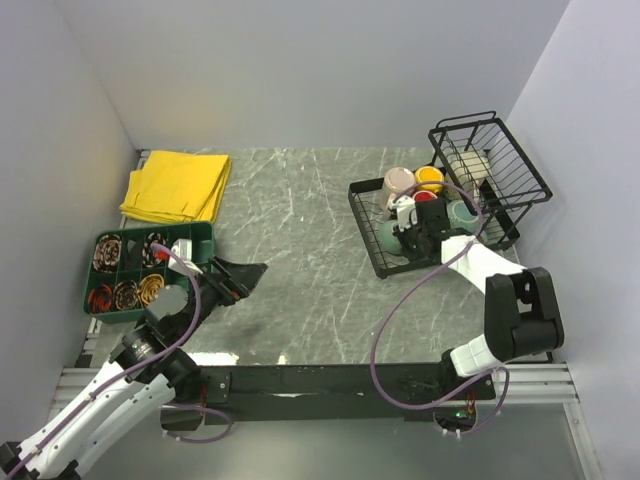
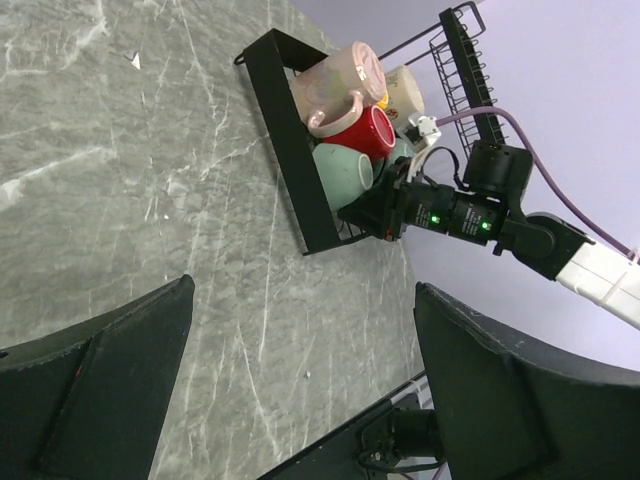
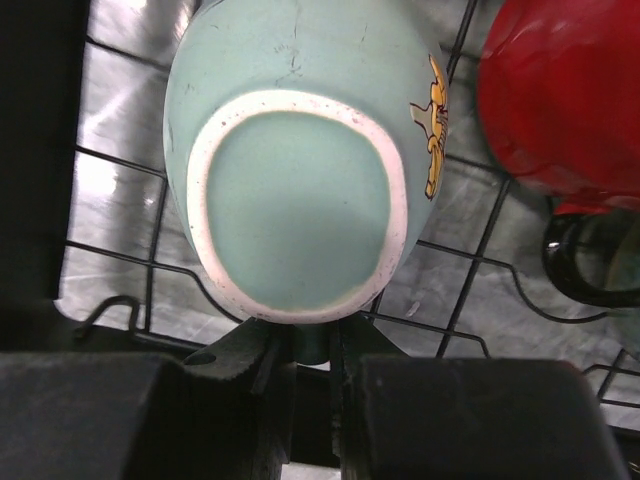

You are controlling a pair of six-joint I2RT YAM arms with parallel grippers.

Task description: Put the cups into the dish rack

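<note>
Dish rack [image 1: 365, 230] crowded with cups [image 1: 399, 182] — tight gaps, tall wire basket [image 1: 500, 160] behind, open table [image 1: 300, 220] to its left

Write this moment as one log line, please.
right gripper: shut on grey-green mug | mug: in rack, base toward gripper | left gripper: open, empty

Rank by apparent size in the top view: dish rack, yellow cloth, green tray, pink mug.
1. Dish rack.
2. Green tray, partly hidden by the left arm.
3. Yellow cloth.
4. Pink mug, smallest.
</note>
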